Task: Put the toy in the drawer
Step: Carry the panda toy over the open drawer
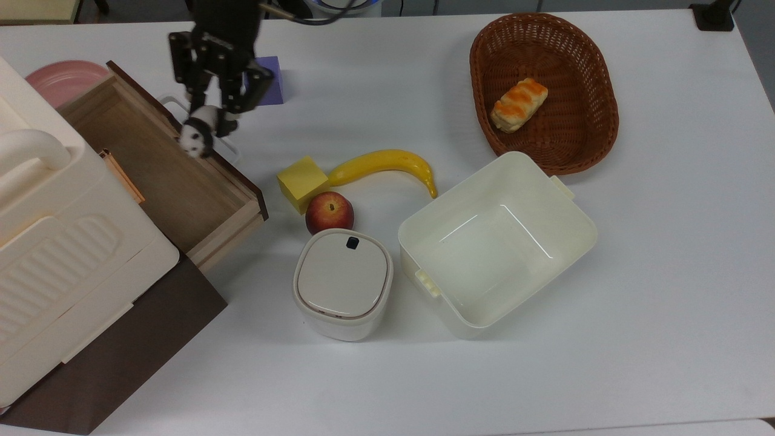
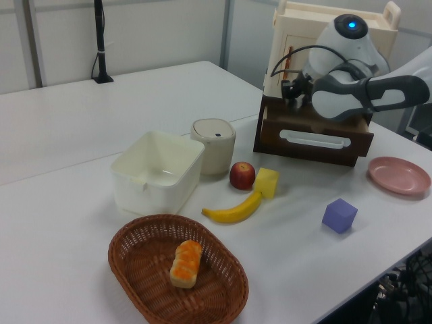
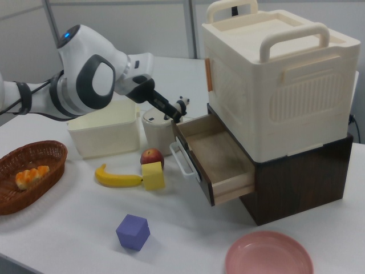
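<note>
The gripper (image 1: pixel 209 124) is pinching the toy (image 1: pixel 195 137) in the air, right over the front edge of the open drawer (image 1: pixel 157 175). Its fingers are covering part of the toy.
</note>
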`<move>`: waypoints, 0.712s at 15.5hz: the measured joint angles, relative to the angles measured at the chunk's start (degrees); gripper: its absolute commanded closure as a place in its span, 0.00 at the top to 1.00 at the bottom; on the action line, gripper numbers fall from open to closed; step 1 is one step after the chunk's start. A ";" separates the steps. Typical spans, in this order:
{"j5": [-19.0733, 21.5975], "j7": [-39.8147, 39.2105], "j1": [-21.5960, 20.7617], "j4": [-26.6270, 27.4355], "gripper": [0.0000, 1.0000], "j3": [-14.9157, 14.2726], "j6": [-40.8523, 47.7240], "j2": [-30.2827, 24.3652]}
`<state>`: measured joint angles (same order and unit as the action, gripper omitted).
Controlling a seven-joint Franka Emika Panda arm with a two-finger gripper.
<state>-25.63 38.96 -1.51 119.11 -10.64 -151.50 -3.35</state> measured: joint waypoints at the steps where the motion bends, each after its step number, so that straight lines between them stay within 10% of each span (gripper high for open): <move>1: 1.03 -1.62 0.15 0.00 0.00 -0.90 0.00 0.08; 11: 2.40 -7.58 2.39 -0.01 0.00 -5.31 0.00 4.12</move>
<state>-23.23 31.38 0.88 119.10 -15.95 -151.50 0.77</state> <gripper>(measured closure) 0.590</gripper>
